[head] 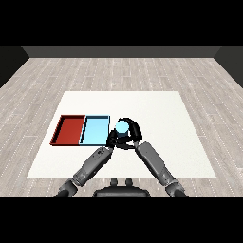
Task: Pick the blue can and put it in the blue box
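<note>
The blue can (122,126) stands upright just right of the light blue tray (95,131), near the middle of the table. My right hand (135,132) is curled round the can from the right and behind. My left hand (112,140) sits low at the can's left front, close against it and beside the tray's right edge. Whether the can rests on the table or is lifted slightly cannot be told. The hands hide the can's lower part.
A red tray (69,129) lies directly left of the light blue tray, sharing a wall with it. Both trays hold nothing. The white table (161,109) extends far to the right and back.
</note>
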You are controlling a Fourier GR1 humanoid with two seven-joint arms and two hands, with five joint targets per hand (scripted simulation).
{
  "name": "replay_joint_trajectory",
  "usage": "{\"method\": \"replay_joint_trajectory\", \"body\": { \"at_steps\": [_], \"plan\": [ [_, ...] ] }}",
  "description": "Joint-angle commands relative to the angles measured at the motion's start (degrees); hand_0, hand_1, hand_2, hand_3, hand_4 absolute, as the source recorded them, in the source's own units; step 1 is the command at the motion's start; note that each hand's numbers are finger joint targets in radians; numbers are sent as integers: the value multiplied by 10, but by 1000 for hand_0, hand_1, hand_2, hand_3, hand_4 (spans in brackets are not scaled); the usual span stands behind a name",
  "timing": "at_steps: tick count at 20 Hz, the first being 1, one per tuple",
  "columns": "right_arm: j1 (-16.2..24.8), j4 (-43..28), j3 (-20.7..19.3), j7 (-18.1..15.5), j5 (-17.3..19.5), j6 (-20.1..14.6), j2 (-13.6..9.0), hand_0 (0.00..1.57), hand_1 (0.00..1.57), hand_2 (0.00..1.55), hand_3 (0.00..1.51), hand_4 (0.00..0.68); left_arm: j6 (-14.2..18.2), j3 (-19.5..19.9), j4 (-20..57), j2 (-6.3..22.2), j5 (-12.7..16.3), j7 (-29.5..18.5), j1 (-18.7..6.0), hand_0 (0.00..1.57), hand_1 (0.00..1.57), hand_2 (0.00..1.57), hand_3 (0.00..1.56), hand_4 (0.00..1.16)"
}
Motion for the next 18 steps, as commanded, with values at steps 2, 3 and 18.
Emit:
{"method": "replay_joint_trajectory", "body": {
  "at_steps": [2,3,18],
  "plan": [
    [-15,-1,-7,23,-5,8,0,1431,1431,1462,1374,533,-15,24,4,-1,-4,11,-21,0,0,0,0,0],
    [15,24,12,-35,-11,8,0,1440,1440,1465,1380,531,-17,28,-17,-1,-15,15,3,0,0,0,0,0],
    [-19,-12,53,13,2,-36,0,1453,1453,1455,1365,498,68,-50,101,0,93,-23,-94,0,0,0,0,605]
  ]
}}
